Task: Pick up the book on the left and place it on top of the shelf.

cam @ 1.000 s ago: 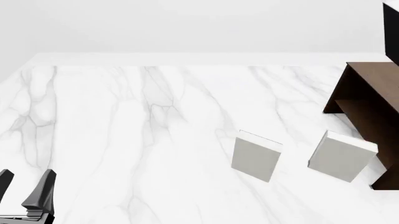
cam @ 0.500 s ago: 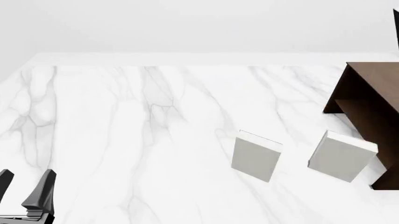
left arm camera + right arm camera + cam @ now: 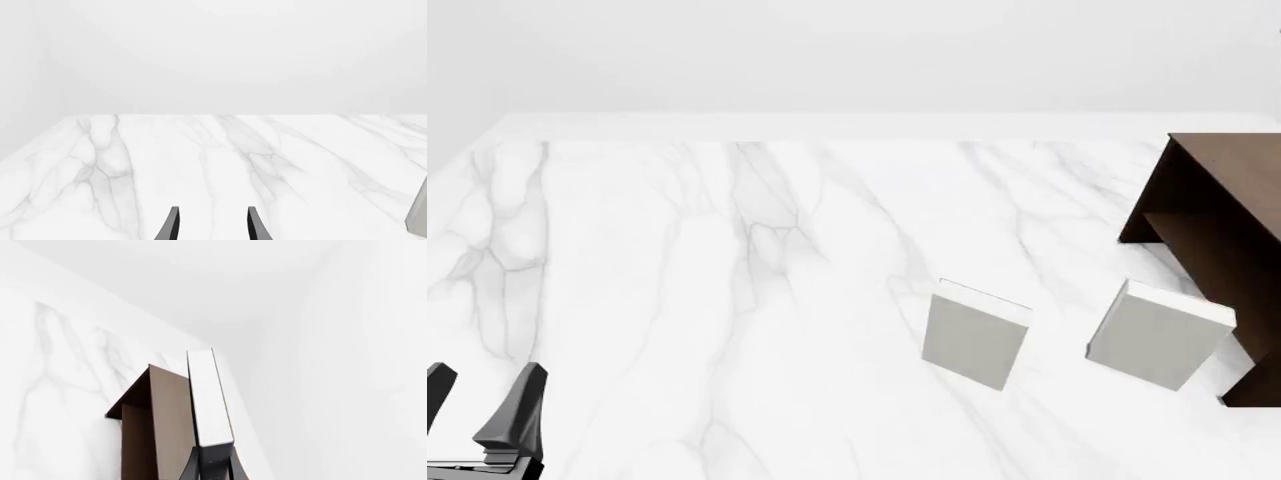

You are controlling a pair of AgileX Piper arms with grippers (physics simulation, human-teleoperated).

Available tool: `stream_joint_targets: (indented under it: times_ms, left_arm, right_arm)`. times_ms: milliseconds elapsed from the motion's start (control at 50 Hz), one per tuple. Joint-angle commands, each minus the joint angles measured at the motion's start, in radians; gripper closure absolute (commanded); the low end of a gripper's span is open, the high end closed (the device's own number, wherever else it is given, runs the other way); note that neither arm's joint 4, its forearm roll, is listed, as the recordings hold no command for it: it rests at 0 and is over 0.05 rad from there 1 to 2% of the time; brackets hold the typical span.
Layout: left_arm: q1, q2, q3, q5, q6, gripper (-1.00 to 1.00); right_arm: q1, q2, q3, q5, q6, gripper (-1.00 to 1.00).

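In the right wrist view my right gripper is shut on the book, a thin dark hardcover shown by its white page edge. The book stands out straight from the fingers, close by the flat top of the dark brown shelf. I cannot tell whether they touch. In the front view the shelf stands at the right edge; the book and right gripper are out of that view. My left gripper is open and empty at the near left, also in the left wrist view.
Two light grey books stand on the marble table, one at mid-right and one just in front of the shelf. The edge of a grey book shows in the left wrist view.
The dark book at the front view's top right has slid out of view to the right. The left arm and the grey books have not moved.
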Motion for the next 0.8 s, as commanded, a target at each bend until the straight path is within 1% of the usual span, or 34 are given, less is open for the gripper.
stream_joint_targets:
  times_ms: [20,420,480,800]
  left_arm:
    - [0.0,0.0,0.0,0.0,0.0,-1.0]
    - [0.0,0.0,0.0,0.0,0.0,-1.0]
    - [0.0,0.0,0.0,0.0,0.0,-1.0]
    - [0.0,0.0,0.0,0.0,0.0,-1.0]
  right_arm:
    - [-0.03,0.039,-0.005,-0.057,0.014,1.0]
    - [-0.087,0.071,0.024,-0.097,0.014,1.0]
    - [-0.084,0.079,0.034,-0.106,0.012,1.0]
    - [-0.121,0.124,0.001,-0.119,-0.013,1.0]
